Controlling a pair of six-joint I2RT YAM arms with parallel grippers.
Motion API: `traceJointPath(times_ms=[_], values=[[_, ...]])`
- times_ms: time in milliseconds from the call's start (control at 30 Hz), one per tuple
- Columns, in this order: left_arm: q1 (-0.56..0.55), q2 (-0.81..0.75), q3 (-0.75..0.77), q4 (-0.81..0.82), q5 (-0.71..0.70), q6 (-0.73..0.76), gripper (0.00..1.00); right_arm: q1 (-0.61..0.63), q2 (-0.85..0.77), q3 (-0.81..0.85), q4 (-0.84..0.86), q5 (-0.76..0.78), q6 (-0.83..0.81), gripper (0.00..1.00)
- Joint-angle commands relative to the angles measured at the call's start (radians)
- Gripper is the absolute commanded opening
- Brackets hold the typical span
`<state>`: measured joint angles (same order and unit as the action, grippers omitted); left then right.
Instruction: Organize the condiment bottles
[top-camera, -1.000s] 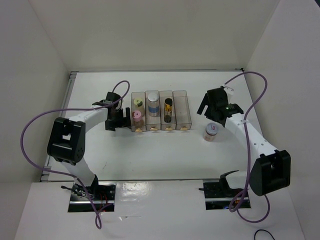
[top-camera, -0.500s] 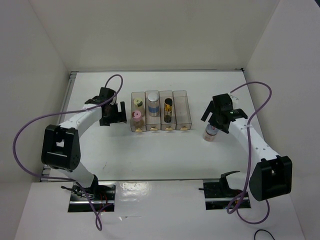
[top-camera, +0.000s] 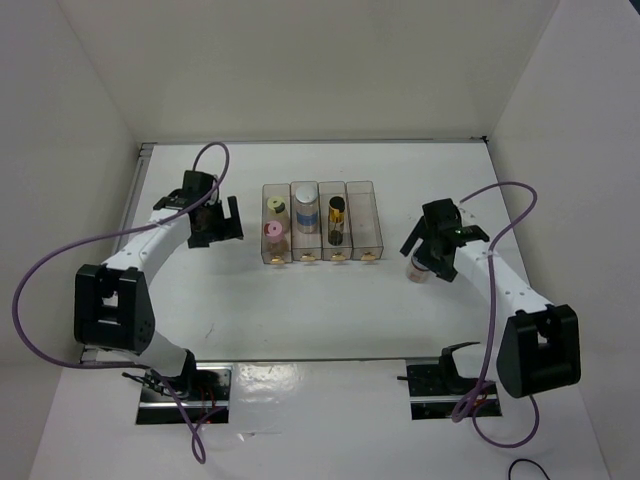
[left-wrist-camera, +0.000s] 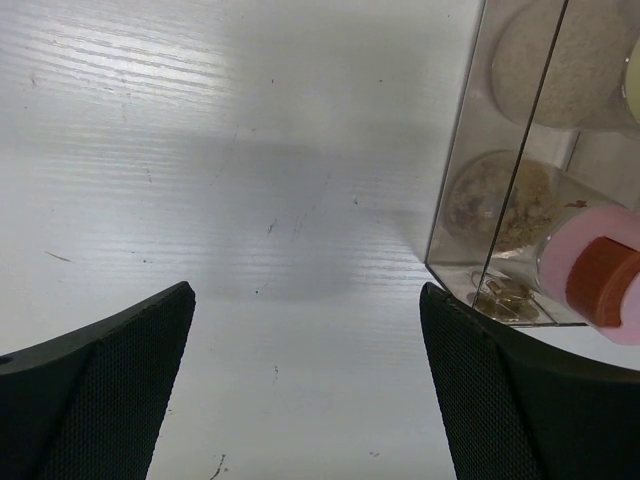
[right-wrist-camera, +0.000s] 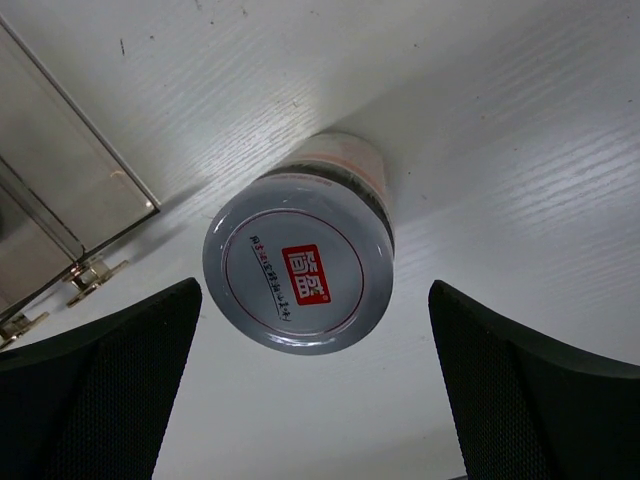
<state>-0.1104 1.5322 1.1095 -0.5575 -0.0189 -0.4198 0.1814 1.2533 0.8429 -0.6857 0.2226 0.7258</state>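
The clear rack (top-camera: 366, 232) holds the yellow-green-capped bottle (top-camera: 275, 207), the pink-capped bottle (top-camera: 272, 230), the white-capped blue-label bottle (top-camera: 305, 212) and the dark-capped amber bottle (top-camera: 337, 214). The white red-marked cap bottle (top-camera: 417, 270) stands upright on the table right of the rack. My right gripper (top-camera: 433, 248) hovers just over it, open; in the right wrist view the cap (right-wrist-camera: 298, 278) sits between the spread fingers (right-wrist-camera: 100, 385). My left gripper (top-camera: 216, 226) is open and empty, left of the rack (left-wrist-camera: 500, 190), with the pink cap (left-wrist-camera: 600, 285) at the right edge of its view.
The rack's rightmost compartment holds no bottle. White walls enclose the table on the left, back and right. Purple cables loop above both arms. Brass catches (right-wrist-camera: 90, 278) line the rack's near edge.
My left gripper has drawn back to the left, away from the rack. My right gripper has moved toward the near side, over the red-marked cap bottle.
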Motion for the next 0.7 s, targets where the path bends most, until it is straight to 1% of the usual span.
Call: traceJointPath(times_ms=[0, 200, 300, 333, 400, 567, 600, 667], values=[[0.009, -0.043, 0.030, -0.009, 0.023, 0.021, 0.99, -0.007, 0.037, -0.004, 0.057, 0.008, 0.026, 0.98], [0.018, -0.052, 0.039, -0.009, 0.023, 0.021, 0.99, -0.016, 0.084, -0.004, 0.101, 0.027, 0.026, 0.98], [0.018, -0.052, 0.039, -0.018, 0.023, 0.021, 0.99, -0.016, 0.110, -0.004, 0.110, 0.037, 0.015, 0.93], [0.018, -0.052, 0.039, -0.018, 0.023, 0.021, 0.99, -0.016, 0.110, -0.004, 0.110, 0.037, 0.006, 0.93], [0.028, -0.052, 0.039, -0.018, 0.033, 0.030, 0.99, -0.016, 0.121, -0.004, 0.132, 0.037, 0.006, 0.86], [0.028, -0.052, 0.039, -0.018, 0.033, 0.030, 0.99, -0.016, 0.143, -0.004, 0.132, 0.037, 0.006, 0.76], [0.028, -0.052, 0.039, -0.018, 0.033, 0.030, 0.99, -0.016, 0.143, -0.004, 0.132, 0.037, 0.006, 0.72], [0.028, -0.052, 0.039, -0.018, 0.033, 0.030, 0.99, -0.016, 0.152, -0.004, 0.132, 0.037, 0.006, 0.67]])
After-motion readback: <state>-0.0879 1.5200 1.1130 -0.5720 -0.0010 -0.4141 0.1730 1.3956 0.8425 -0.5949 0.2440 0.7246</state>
